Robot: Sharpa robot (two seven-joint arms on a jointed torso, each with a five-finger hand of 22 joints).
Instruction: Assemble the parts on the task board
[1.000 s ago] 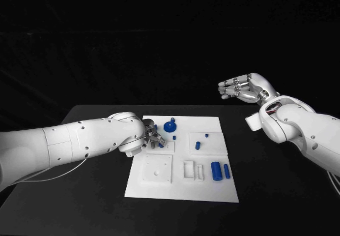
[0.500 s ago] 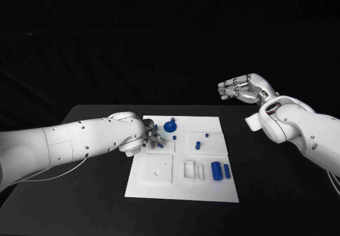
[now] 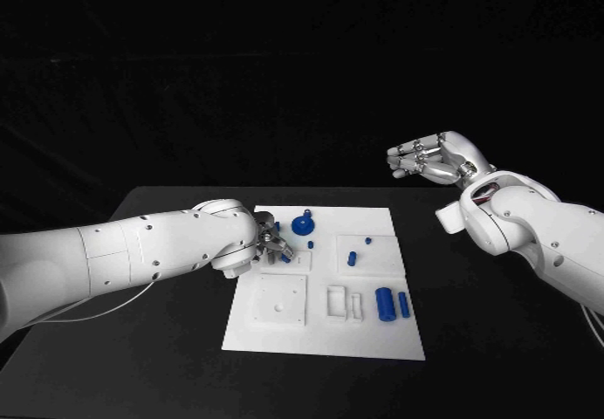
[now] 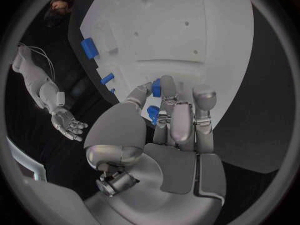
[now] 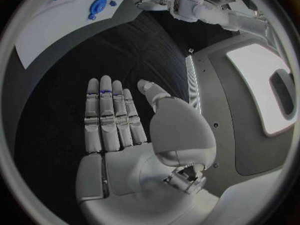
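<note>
Pinching small blue part [image 4: 155, 88] with left hand [image 3: 270, 246] over board's [image 3: 378, 336] left side, likely for seating; right hand [image 3: 428, 157] part open, raised clear, far right.

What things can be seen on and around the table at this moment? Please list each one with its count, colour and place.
table: one, black, under everything.
task board: one, white, middle of the table.
round knobbed part: one, blue, far side of the board.
cylinder parts: two, blue, lying side by side at the board's right edge.
small pegs: a few, blue, standing in the board right of the middle.
small part: one, blue, at the left hand's fingertips over the board.
left hand: one, silver, low over the board's left side, fingers around the small part.
right hand: one, silver, raised in the air right of the board, holding nothing.
</note>
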